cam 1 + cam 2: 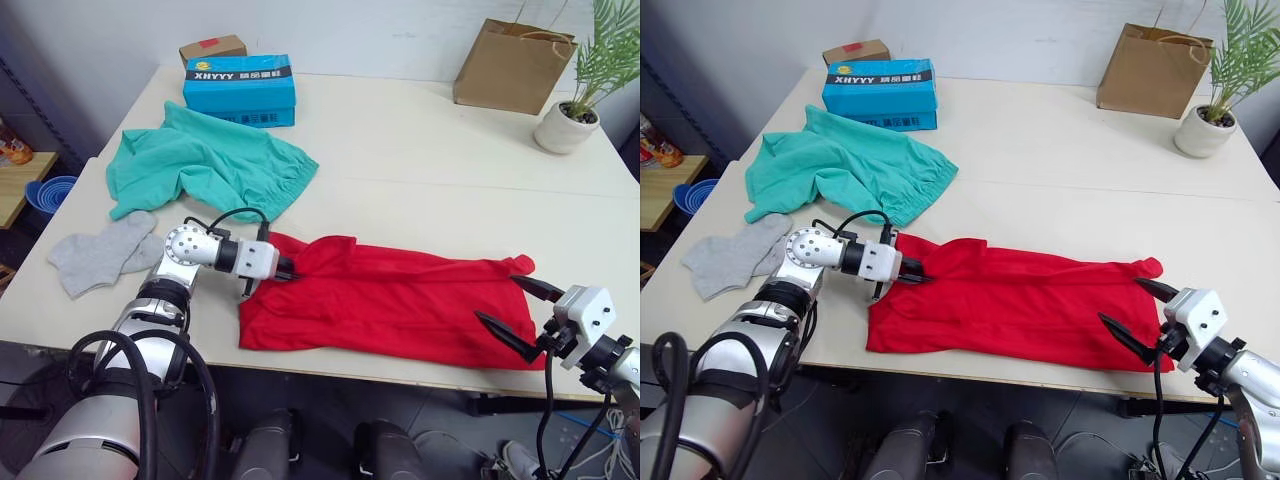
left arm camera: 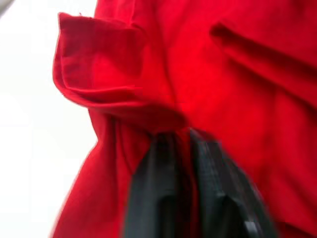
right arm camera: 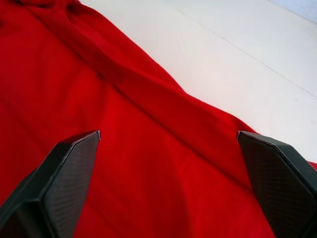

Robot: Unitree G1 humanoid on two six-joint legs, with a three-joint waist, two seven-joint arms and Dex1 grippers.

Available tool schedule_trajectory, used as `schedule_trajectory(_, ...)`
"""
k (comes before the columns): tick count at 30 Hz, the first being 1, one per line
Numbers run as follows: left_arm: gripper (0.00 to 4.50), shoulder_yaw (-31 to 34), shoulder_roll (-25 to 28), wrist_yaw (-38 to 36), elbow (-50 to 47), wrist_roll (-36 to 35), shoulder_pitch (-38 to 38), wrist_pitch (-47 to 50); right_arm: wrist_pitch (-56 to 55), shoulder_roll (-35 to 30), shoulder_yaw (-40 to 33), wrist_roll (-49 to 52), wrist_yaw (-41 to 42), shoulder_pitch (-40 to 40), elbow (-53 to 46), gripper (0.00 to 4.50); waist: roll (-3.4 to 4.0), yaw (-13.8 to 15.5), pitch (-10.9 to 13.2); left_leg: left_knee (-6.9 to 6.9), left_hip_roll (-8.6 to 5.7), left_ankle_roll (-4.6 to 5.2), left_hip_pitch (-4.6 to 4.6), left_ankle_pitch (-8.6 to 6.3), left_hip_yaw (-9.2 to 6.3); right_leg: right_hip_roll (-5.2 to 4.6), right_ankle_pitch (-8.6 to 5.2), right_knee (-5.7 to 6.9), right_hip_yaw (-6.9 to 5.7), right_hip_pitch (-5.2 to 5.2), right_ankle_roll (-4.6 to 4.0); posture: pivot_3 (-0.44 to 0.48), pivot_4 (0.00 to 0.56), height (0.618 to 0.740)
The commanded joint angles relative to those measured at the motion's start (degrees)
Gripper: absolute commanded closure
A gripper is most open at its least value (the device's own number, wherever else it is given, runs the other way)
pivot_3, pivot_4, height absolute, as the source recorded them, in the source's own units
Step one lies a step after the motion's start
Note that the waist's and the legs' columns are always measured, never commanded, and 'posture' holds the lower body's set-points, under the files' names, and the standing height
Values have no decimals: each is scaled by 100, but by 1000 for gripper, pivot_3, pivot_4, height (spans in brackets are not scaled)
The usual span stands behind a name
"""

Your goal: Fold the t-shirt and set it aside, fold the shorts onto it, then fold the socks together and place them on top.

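The red t-shirt (image 1: 400,300) lay along the near edge of the worktop (image 1: 450,150), its left end pinched in the closed left tool (image 1: 290,270), and could have bunched unevenly because the right tool (image 1: 512,310) hovered open, gripping nothing.

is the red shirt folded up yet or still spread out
Partly folded: the t-shirt lies as a long band, not a compact stack. The left gripper pinches its fabric.
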Motion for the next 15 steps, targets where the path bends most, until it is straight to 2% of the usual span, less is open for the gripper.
schedule_trajectory(1,2551,324,233,-1082,-418,-776,-199,1553,745,-159,-326,894,289,167,-387,0,0,-23,0,0,1,0,0,0,0,3,0,1,0,0,0,0,150,740)
schedule_trajectory(3,1913,175,391,-1224,-936,-1202,-127,2437,1359,-367,-371,1376,525,324,-671,0,0,-51,0,0,2,0,0,1,-3,1,0,3,1,0,0,0,150,740)
schedule_trajectory(6,1005,-37,588,-1224,-1763,-1656,131,3100,1846,-650,-366,1652,720,351,-870,0,0,-102,0,3,3,0,0,0,-27,-5,0,0,8,21,0,0,150,740)
schedule_trajectory(9,80,170,515,-860,-2048,-1760,186,3863,2189,-762,-114,1676,589,-188,-853,0,-2,-104,-2,4,3,1,13,-2,-33,-9,0,-12,22,36,0,0,150,740)
schedule_trajectory(12,80,174,434,-356,-2289,-1718,201,4733,2285,-784,174,1461,613,-588,-767,0,-2,-110,-2,3,2,-1,13,-1,-31,-7,0,-6,21,28,-1,0,150,740)
schedule_trajectory(15,80,21,495,-232,-3290,-1820,365,6348,2234,-792,264,1377,667,-838,-804,0,-3,-101,-2,-1,3,-6,10,-3,-33,-5,-1,-2,24,24,-1,0,150,740)
